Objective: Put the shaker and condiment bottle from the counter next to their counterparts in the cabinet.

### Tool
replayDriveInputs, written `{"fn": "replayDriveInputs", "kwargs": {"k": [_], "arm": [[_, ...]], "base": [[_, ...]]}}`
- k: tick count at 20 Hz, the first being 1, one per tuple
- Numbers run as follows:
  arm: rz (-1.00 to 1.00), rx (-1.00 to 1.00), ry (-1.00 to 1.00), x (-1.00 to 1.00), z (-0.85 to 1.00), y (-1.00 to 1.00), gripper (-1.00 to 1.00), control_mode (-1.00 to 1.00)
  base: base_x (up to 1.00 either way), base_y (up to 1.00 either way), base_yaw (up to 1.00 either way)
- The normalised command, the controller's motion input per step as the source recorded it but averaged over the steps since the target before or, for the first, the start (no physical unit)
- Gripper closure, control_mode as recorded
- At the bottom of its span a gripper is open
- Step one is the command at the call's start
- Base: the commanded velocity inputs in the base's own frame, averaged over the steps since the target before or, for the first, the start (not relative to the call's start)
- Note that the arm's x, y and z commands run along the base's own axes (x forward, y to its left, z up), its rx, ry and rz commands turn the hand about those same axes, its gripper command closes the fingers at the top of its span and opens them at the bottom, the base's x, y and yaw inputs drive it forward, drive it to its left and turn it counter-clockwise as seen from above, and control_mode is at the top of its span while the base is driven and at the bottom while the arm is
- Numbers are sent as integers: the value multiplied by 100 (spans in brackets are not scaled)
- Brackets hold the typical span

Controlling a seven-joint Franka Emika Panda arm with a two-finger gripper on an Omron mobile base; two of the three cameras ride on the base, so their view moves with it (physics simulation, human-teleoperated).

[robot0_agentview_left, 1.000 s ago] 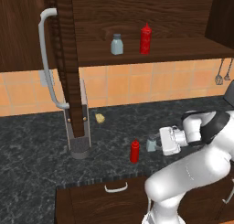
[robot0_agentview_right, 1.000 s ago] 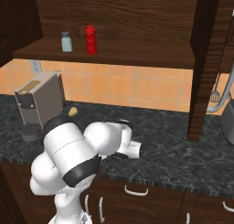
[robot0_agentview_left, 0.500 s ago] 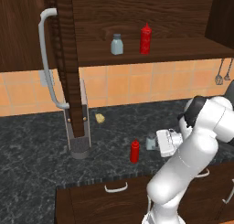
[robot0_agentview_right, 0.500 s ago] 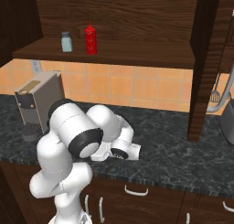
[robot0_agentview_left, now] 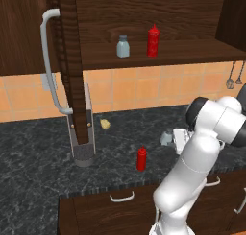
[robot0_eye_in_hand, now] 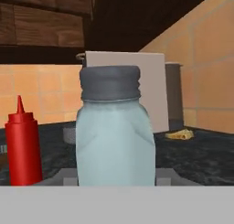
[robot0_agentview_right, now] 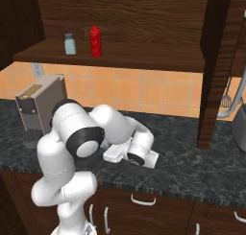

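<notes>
Shaker (robot0_eye_in_hand: pixel 114 131) is held above the counter (robot0_agentview_left: pixel 43 152) between my gripper's (robot0_agentview_left: pixel 169 138) fingers, pinched; I judge nothing shelved yet. Bottle (robot0_agentview_left: pixel 141 158) stands just beside it; cabinet (robot0_agentview_left: pixel 158 56) waits above.

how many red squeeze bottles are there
2. One red bottle stands on the cabinet shelf beside a shaker; the other stands on the counter near its front edge. None seem hidden.

Shakers: two, one (robot0_agentview_left: pixel 123 46) on the shelf, one (robot0_agentview_left: pixel 166 138) in my gripper.
Red bottles: two, shelf (robot0_agentview_left: pixel 153 41) and counter (robot0_agentview_left: pixel 141 158).
Coffee machine (robot0_agentview_right: pixel 41 103): one.
</notes>
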Motion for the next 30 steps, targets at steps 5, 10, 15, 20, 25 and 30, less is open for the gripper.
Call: {"fn": "replayDriveInputs", "kwargs": {"k": [5, 10, 15, 20, 25, 30], "arm": [[-34, -9, 1, -66, 95, 0, 100, -100], [-22, -14, 0, -100, 90, 13, 100, -100], [-17, -19, 0, -81, 100, 48, 100, -100], [-17, -21, 3, -69, 84, 58, 100, -100], [-25, -8, 6, -48, 41, 54, 100, -100], [-32, 1, 6, -46, 68, 20, 100, -100]], "base": [[0, 0, 0], [0, 0, 0], [0, 0, 0], [0, 0, 0], [0, 0, 0], [0, 0, 0]]}}
